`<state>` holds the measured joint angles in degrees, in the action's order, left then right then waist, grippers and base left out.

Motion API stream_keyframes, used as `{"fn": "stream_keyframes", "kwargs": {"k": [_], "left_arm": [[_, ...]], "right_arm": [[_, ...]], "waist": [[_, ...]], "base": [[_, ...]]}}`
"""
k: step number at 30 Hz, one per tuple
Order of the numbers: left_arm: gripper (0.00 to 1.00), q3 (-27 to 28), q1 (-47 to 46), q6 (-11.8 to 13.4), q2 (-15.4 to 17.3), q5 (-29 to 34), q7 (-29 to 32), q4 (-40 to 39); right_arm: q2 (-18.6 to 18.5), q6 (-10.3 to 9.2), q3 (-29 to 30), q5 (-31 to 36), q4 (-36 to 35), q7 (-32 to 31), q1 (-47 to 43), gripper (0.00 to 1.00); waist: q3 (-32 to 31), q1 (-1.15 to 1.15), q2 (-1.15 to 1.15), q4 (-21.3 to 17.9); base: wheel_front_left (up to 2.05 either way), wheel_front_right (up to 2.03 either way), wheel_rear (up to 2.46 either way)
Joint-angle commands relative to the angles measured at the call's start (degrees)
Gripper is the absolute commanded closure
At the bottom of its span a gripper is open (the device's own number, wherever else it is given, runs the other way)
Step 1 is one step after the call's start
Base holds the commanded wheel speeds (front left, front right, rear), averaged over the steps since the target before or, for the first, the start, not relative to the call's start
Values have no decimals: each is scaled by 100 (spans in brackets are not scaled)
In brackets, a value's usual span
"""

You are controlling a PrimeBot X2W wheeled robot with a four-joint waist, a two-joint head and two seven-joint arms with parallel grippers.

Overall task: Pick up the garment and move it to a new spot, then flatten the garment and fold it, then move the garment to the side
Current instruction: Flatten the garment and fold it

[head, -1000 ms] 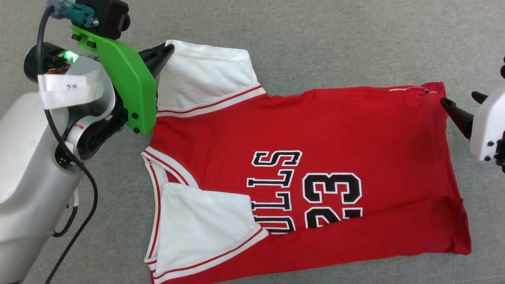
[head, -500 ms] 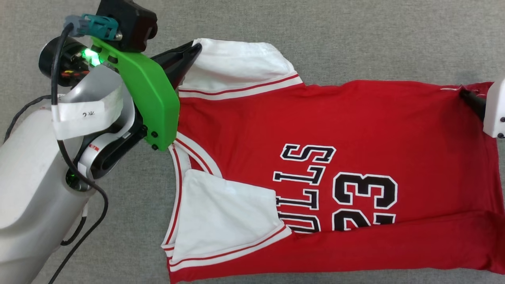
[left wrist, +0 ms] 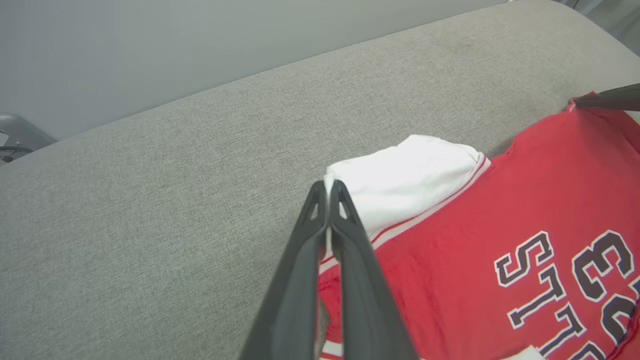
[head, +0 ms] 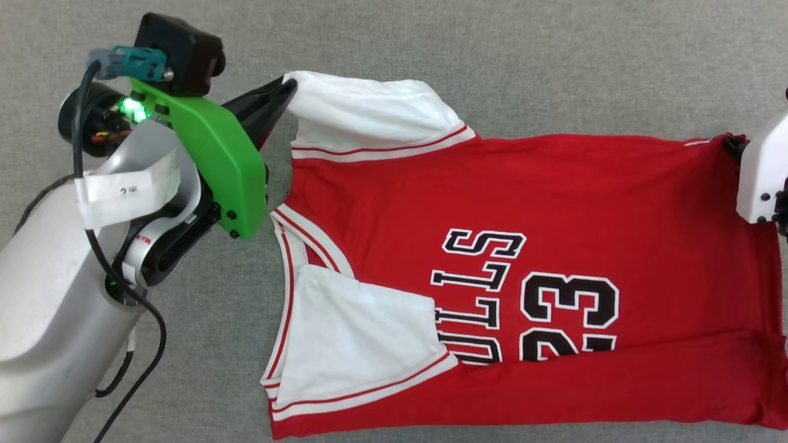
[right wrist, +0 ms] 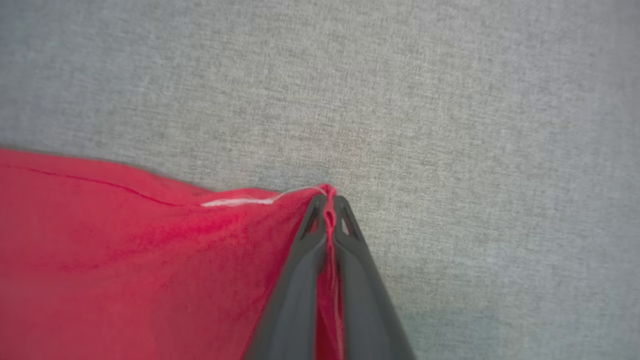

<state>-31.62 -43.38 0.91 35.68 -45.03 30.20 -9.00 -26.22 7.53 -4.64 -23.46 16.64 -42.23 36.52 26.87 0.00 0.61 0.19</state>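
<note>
The garment [head: 554, 197] lies print-up on the grey fabric surface [head: 554, 61]. Both claws clenched: left gripper [left wrist: 328, 186] on its white sleeve corner — right gripper [right wrist: 328, 199] on its red hem corner.

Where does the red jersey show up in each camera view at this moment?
Head view: jersey spreads across centre and right, collar toward the left.
Left wrist view: jersey at lower right, its white sleeve pinched by the left gripper.
Right wrist view: jersey at lower left, corner pinched by the right gripper.
Shared landmark: gray fabric surface under it.
</note>
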Motion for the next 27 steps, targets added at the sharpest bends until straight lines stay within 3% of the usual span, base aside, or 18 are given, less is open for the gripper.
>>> {"fn": "stream_keyframes", "kwargs": {"k": [1,10,19,27], "left_arm": [[100,40,143,45,-22,-18,-97,59],[100,75,837,156,-40,-199,-453,179],[100,98,1767,402,-6,-416,-730,-182],[100,37,2709,709,159,-511,-837,-553]], "right_arm": [[-36,-4,0,-36,46,186,-86,100],[-219,-4,113,-283,-111,1389,-743,100],[-341,-4,49,-1000,-470,2407,-1908,100],[-782,-4,-341,-1463,-707,2954,-2823,100]], "waist": [[-220,0,-61,-32],[-964,0,-61,-22],[-1607,0,-61,134],[-1895,0,-61,252]], "base": [[0,0,0],[0,0,0],[0,0,0],[0,0,0]]}}
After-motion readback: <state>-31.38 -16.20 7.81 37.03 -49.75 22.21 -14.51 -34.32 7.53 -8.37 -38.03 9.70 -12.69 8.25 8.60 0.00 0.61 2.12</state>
